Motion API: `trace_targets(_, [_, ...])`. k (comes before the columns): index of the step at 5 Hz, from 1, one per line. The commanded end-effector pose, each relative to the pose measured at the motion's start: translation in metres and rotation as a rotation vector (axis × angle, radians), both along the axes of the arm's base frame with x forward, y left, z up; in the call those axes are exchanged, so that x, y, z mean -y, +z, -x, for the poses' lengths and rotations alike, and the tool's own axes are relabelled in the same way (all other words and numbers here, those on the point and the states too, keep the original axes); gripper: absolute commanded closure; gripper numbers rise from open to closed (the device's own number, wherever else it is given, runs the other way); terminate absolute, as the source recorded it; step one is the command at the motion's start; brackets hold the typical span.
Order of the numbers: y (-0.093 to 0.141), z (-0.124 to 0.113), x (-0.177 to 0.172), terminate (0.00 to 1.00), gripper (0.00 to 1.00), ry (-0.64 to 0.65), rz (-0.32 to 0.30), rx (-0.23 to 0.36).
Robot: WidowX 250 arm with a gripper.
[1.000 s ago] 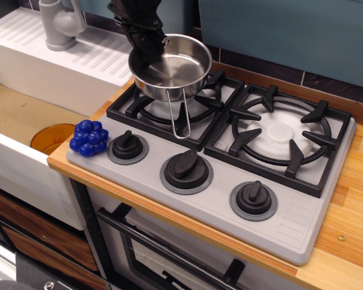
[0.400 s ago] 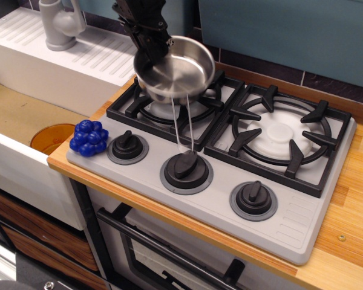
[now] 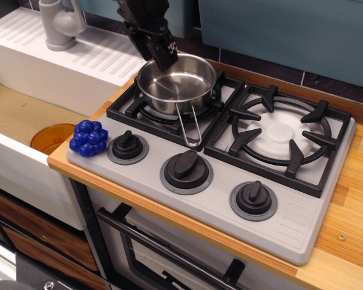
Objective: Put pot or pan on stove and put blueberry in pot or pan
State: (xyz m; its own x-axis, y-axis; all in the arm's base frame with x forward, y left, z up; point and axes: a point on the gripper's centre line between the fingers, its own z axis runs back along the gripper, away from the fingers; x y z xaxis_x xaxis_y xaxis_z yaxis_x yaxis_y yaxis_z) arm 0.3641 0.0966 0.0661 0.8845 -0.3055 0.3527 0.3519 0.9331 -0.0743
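The shiny steel pan (image 3: 175,84) sits level on the black grate of the left burner of the grey stove (image 3: 230,181). Its wire handle (image 3: 190,127) points toward the front knobs. My black gripper (image 3: 166,59) comes down from the top of the view onto the pan's back-left rim. Its fingers look closed over that rim, one inside the pan. The blueberry (image 3: 89,138), a cluster of glossy blue balls, lies on the stove's front-left corner, left of the first knob and well apart from the gripper.
An orange cup (image 3: 51,138) lies in the sink basin to the left, below the blueberry. A grey faucet (image 3: 59,24) stands on the white drainboard at the back left. The right burner (image 3: 281,136) has nothing on it. Wooden counter runs along the right.
The pan has come down from a tilted, lifted pose and now rests flat on the left burner. The gripper has stayed at the back rim.
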Motion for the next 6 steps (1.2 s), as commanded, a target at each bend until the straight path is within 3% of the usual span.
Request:
trace_targets(1, [0.048,0.019,0.006,0.00,0.00,0.015,-0.020,0.017])
trace_targets(2, [0.071,0.027,0.010,0.00,0.00,0.022,-0.044,-0.031])
trace_targets(3, [0.089,0.033,0.018,0.00,0.00,-0.020,-0.110,-0.035])
trace_targets(6, [0.089,0.033,0.018,0.00,0.00,-0.020,-0.110,-0.035])
